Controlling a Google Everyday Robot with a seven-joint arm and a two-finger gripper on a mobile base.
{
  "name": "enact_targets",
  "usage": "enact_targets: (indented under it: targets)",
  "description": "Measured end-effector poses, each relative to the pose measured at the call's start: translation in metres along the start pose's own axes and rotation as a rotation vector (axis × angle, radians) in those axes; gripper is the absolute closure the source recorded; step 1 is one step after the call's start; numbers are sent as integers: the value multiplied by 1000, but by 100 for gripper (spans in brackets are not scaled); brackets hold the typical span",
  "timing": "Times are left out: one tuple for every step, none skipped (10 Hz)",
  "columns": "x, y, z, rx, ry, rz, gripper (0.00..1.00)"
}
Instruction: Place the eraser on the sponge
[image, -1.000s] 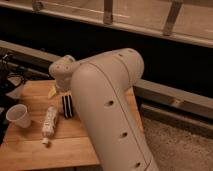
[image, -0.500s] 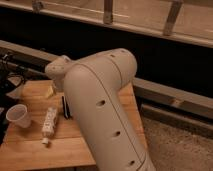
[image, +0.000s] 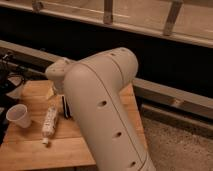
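Sponge is partly hidden by the bent arm, its gripper held low over the table, grasp not discernible, with cup and bottle set leftward.

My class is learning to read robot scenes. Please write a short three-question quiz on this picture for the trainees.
1. True or false: the white cup stands upright on the wooden table.
2. Where does the bottle lie? A) on the table, between the cup and the arm; B) inside the cup; C) on the floor.
3. Fill in: the tool is low over the ___, largely hidden behind the arm.

Key: 1 true. 2 A. 3 table.
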Motion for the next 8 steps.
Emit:
enact_targets:
  targets:
    - [3,-3,0,1,2,4,1]
    - [5,-7,-1,2,3,9,1]
    - [4,-8,4,7,21,18,1]
    - [4,-7,11,5,33,23,1]
    - [6,-8,20,1,52,33,1]
    - [8,-15,31,-6,78,54,1]
    - [9,-17,39,-16,99,64,1]
    - [9,-15,44,-23,112,63,1]
